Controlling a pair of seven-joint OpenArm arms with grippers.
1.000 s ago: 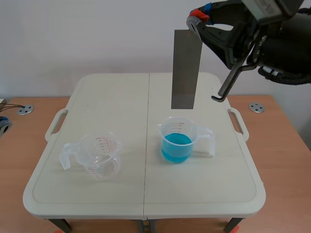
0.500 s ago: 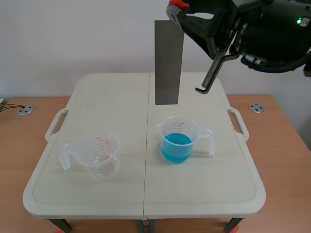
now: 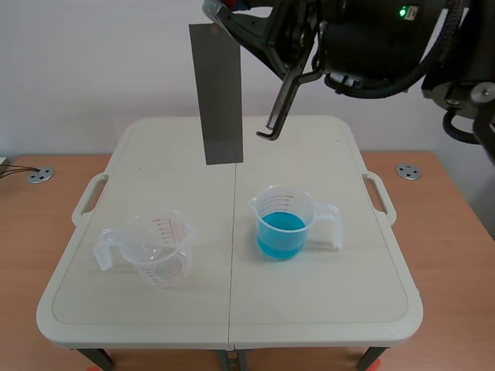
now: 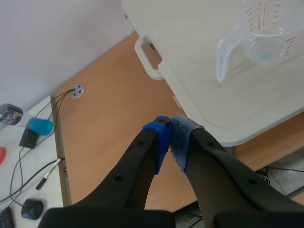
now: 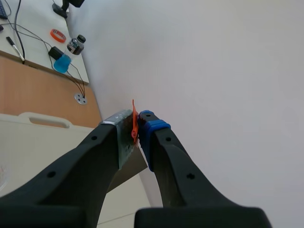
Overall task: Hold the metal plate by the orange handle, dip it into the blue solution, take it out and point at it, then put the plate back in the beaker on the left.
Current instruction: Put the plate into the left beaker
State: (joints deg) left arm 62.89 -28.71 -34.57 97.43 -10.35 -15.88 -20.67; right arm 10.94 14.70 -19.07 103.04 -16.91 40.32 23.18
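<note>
Blue-padded left gripper (image 4: 170,137) – pads pressed together on nothing – hangs over the wooden desk (image 4: 109,133), just off the near left corner of the table (image 4: 199,90). This arm does not show in the scene view, so its height over the desk cannot be judged.

Next along, the clear beaker (image 3: 158,251) stands upright on the table's left half, empty, red scale facing the robot, handle to its left. In the left wrist view it is cut off on its far side.

The metal plate (image 3: 216,93) hangs upright in the air, its lower edge above the far part of the table just left of the centre seam. It is between the two beakers in line and touches neither. Its surface reads as flat grey; whether it is wet cannot be made out.

The right gripper (image 5: 137,128) is clamped on the orange handle (image 5: 134,124), of which only a thin sliver shows between the pads. In that view the plate itself is mostly hidden behind one finger. In the scene view the grip point sits at the picture's upper edge and the handle cannot be made out.

Right of the seam, the beaker of blue solution (image 3: 282,224) stands upright, roughly half full, handle to its right.

The right arm (image 3: 387,39) crosses the top of the scene – partly cut off – with a black hooked lever (image 3: 280,108) hanging below it.
</note>
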